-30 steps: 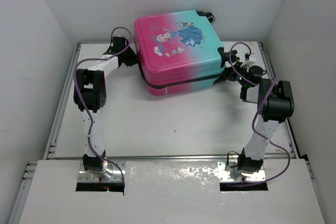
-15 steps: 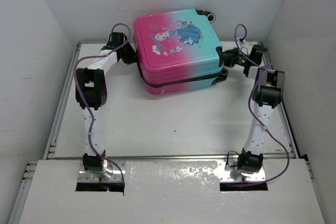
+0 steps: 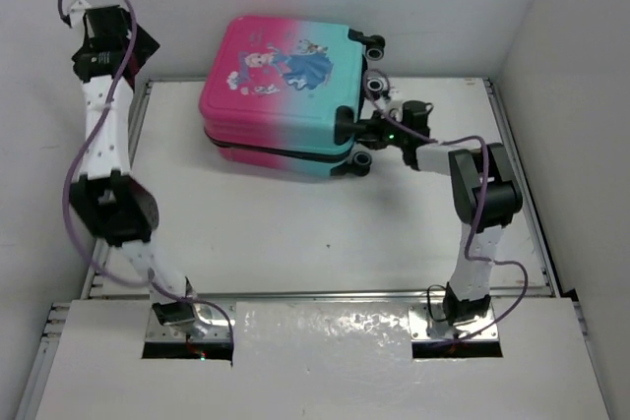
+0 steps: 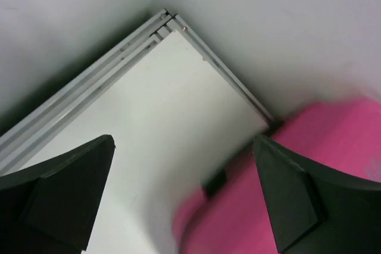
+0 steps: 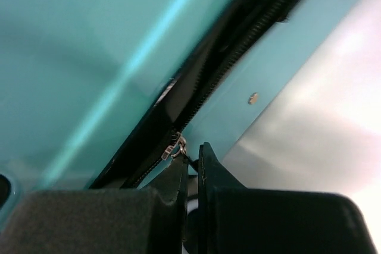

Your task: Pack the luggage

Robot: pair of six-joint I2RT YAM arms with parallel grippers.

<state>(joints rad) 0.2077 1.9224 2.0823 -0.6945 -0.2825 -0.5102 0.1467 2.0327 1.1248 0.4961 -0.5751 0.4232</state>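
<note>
The luggage [image 3: 281,86] lies flat (pink-to-teal shell), closed, far table.

Top view: bright, flat, diffuse light. White worktop [image 3: 295,223] and walls [image 3: 581,36] nearly washed out. A soft shadow hugs the near side of the luggage [image 3: 281,86]. Patchy glare on the shiny panel [image 3: 325,327] well nearer than the luggage.

Left wrist view: pink luggage shell smeared, edges soft. Left gripper [image 4: 183,144] dark, underexposed.

Right wrist view: very close. Teal shell out of focus, zip pull [image 5: 175,147] fairly sharp, right gripper [image 5: 193,159] a black blur. Worktop right of the luggage blown out.
</note>
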